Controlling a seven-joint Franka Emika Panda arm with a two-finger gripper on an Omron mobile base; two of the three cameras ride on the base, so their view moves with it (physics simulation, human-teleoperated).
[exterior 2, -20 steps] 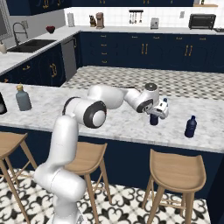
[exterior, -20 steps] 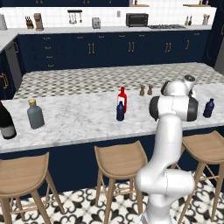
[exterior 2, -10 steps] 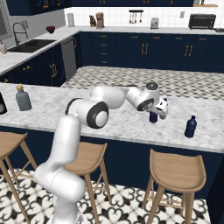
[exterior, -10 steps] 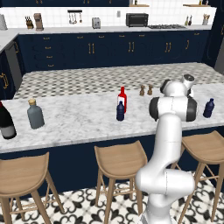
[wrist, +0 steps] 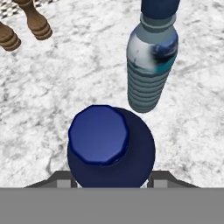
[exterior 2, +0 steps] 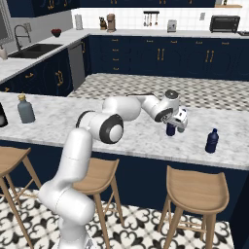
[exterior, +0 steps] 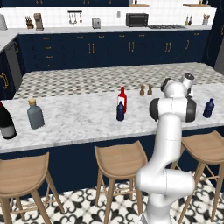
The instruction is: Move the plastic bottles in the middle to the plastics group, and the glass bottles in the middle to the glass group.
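In the hand view my gripper (wrist: 111,180) is shut on a navy plastic bottle (wrist: 110,144) with a blue cap, seen from above, low over the marble counter (wrist: 65,87). A pale teal bottle (wrist: 151,65) of the plastics group stands just beyond it. From the right base, the gripper (exterior 2: 178,119) holds this bottle (exterior 2: 170,129) left of another navy bottle (exterior 2: 211,141), which also stands at the counter's right end (exterior: 209,108). In the middle stand the red glass bottle (exterior: 123,98) and a navy plastic bottle (exterior: 120,110). The grey flask (exterior: 35,114) and wine bottle (exterior: 5,122) are far left.
Two brown wooden shakers (exterior: 146,90) stand on the counter behind the middle bottles. Wooden stools (exterior: 120,162) line the counter's front edge. My white arm (exterior: 173,109) hides part of the counter's right end.
The hand and the navy bottle in it have barely shifted. The other bottles stand where they were.
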